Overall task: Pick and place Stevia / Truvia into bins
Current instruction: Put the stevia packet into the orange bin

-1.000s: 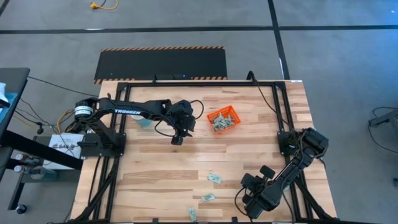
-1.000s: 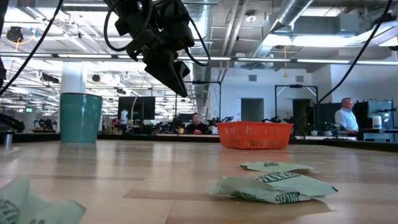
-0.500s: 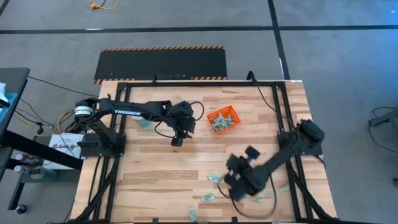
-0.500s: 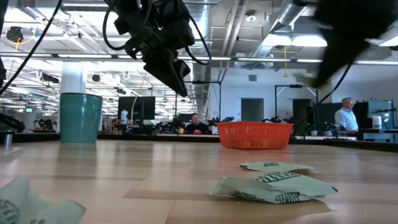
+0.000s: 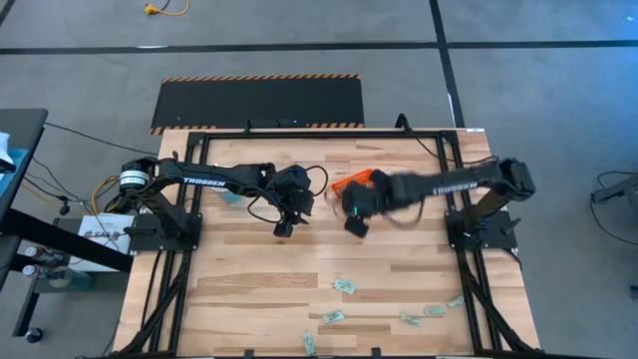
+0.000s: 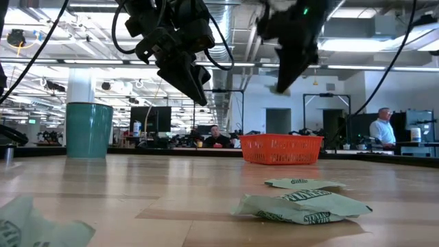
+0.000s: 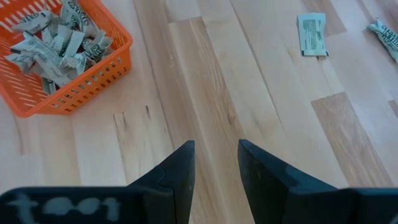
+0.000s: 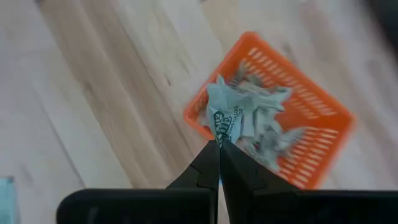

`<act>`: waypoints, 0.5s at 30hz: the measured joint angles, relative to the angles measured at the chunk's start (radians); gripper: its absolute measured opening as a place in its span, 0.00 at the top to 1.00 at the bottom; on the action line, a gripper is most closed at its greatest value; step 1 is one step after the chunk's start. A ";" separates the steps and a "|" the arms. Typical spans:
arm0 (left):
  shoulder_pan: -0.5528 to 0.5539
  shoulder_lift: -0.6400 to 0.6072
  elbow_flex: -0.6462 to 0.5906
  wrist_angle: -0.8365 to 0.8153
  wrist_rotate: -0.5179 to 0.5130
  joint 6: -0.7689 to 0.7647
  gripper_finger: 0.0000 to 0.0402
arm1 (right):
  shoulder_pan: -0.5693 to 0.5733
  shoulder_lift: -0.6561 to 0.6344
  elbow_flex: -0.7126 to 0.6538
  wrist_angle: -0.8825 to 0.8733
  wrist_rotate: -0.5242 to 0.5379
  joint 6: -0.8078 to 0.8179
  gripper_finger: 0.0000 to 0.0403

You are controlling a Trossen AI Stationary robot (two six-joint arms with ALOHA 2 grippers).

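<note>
Across the middle of the high view lies the wooden table, with both dark arms reaching over its upper half. The left arm comes in from the left edge and its left gripper hangs above bare wood just left of centre, fingers standing apart with nothing between them (the gap shows plainly in the left wrist view). The right arm stretches in from the right side, and the right gripper sits a little right of centre, just below and left of the orange tray, which its blurred wrist partly covers. Its fingers are pressed together on a crumpled sweetener packet, pale green and white, held over the near corner of the tray in the right wrist view. The tray already holds a heap of packets. In the low view a teal cup stands at the left, and the tray shows right of centre in the background. Loose packets remain in the lower part of the high view: one below centre, others nearer the bottom edge, and several toward the lower right.
</note>
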 joint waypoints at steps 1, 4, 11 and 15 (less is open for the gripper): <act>0.000 0.000 0.000 0.000 0.000 0.000 0.73 | -0.046 -0.011 -0.019 0.028 -0.059 -0.035 1.00; 0.000 0.000 0.000 0.000 0.000 0.000 0.73 | -0.160 -0.026 -0.054 0.059 -0.140 -0.102 1.00; 0.000 0.000 0.000 0.001 0.001 -0.019 0.73 | -0.265 -0.023 -0.111 0.054 -0.147 -0.162 1.00; 0.000 0.000 0.000 0.028 0.002 -0.041 0.73 | -0.280 -0.010 -0.114 0.055 -0.163 -0.176 0.97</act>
